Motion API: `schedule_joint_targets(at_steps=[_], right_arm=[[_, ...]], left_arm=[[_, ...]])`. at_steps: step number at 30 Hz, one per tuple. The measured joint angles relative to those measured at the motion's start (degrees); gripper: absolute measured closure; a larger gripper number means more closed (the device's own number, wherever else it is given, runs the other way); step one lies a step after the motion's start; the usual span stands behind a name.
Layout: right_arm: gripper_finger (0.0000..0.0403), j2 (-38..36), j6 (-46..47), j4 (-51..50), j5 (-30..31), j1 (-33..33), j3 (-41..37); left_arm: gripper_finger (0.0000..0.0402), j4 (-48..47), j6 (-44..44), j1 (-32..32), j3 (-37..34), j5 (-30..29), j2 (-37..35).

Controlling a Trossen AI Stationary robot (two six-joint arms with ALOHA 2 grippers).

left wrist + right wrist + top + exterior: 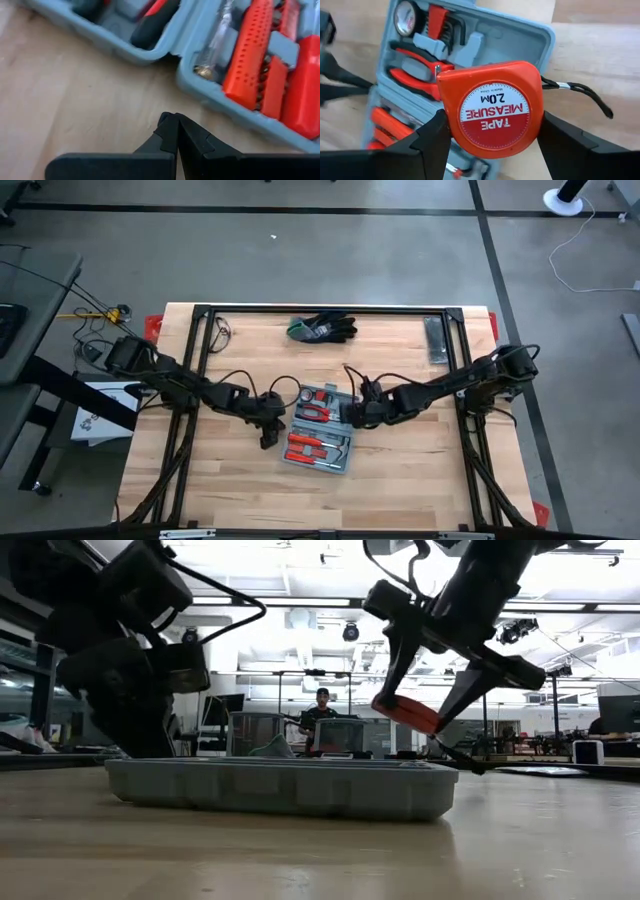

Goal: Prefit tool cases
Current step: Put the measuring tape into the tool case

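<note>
The grey-blue tool case point(318, 430) lies open on the wooden table, both halves flat, with red-handled tools in its recesses point(415, 75). My right gripper point(492, 120) is shut on an orange tape measure point(492, 107) and hangs over the case's right side point(405, 712). My left gripper point(175, 122) is shut, low over the bare wood just off the case's left edge point(268, 438), with nothing between its fingers. My right gripper pinches the tape measure's narrow rim point(454, 120) between its two fingers point(427, 140), one on each side of the round body. The fingers slant down from above. The tape measure is lifted clear above the case, tilted point(405, 712), its strap point(580, 92) trailing off one side.
Black-and-green gloves point(322, 328) lie at the far edge, a dark grey flat bar point(437, 340) at the far right. A black frame point(320, 310) borders the table. Bare wood spreads in front of the case. A person point(322, 705) stands far behind the table.
</note>
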Motion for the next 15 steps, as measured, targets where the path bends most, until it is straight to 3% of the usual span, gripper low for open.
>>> schedule_joint_targets(at_steps=[4,15], right_arm=[[0.0156,-0.05,-8.69,-0.87,-0.83,-1.13,0.04],[0.0156,-0.12,-35.43,-5.95,-11.34,-8.39,3.17]], left_arm=[[0.0401,0.65,1.43,0.35,0.22,0.93,0.62],[0.0401,-0.13,3.61,0.37,0.28,2.33,0.4]])
